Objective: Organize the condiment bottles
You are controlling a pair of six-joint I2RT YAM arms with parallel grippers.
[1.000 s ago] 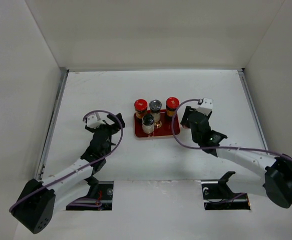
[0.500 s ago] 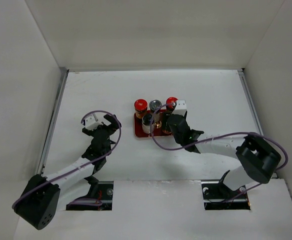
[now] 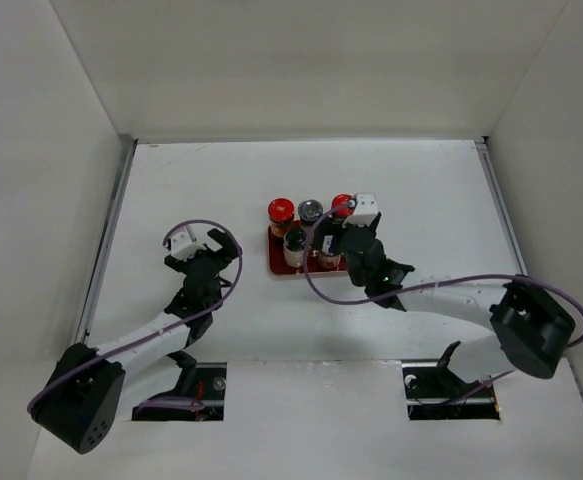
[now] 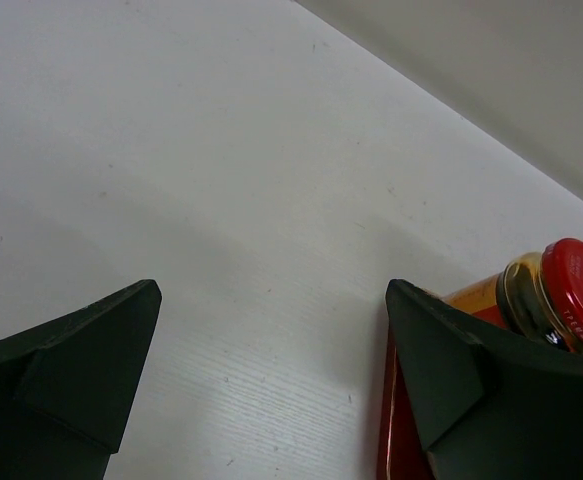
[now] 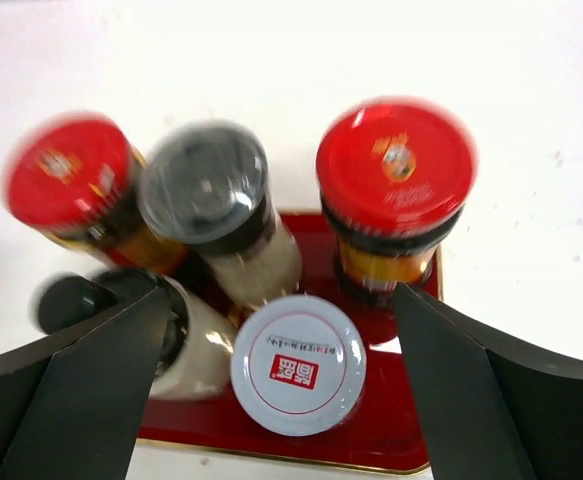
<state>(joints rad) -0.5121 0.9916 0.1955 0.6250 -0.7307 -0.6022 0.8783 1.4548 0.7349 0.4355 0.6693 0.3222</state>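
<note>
**Five bottles on the red tray, right fingers spread around the white-capped one**

All the condiment bottles stand upright on the red tray (image 5: pixel 201 428), which lies near the middle of the table (image 3: pixel 421 190). In my right wrist view the back row runs from left to right. First comes a red-capped bottle (image 5: pixel 68 172). Next is a grey-capped bottle (image 5: pixel 204 183) with a pale body. Last is a second red-capped bottle (image 5: pixel 396 165) with an amber and dark body. The first two crowd close together, and I cannot tell whether they touch. In front of them the black-capped bottle (image 5: pixel 71 300) stands at the left. The short white-capped bottle (image 5: pixel 298 364), with red print on its lid, stands at the tray's near edge.

The right fingers (image 5: pixel 81 400) are spread wide over the near side of the tray, one on each side of the white-capped bottle. A gap shows on both sides. I cannot tell how high they sit above it. From the top camera this arm's gripper covers part of the white-capped bottle and part of the second red-capped bottle.

The left fingers (image 4: pixel 71 380) are also apart, held over table to the left of the tray and clear of it. In the left wrist view only table surface shows between them. The tray's corner and the red-capped bottle show just past the right-hand finger.
</note>
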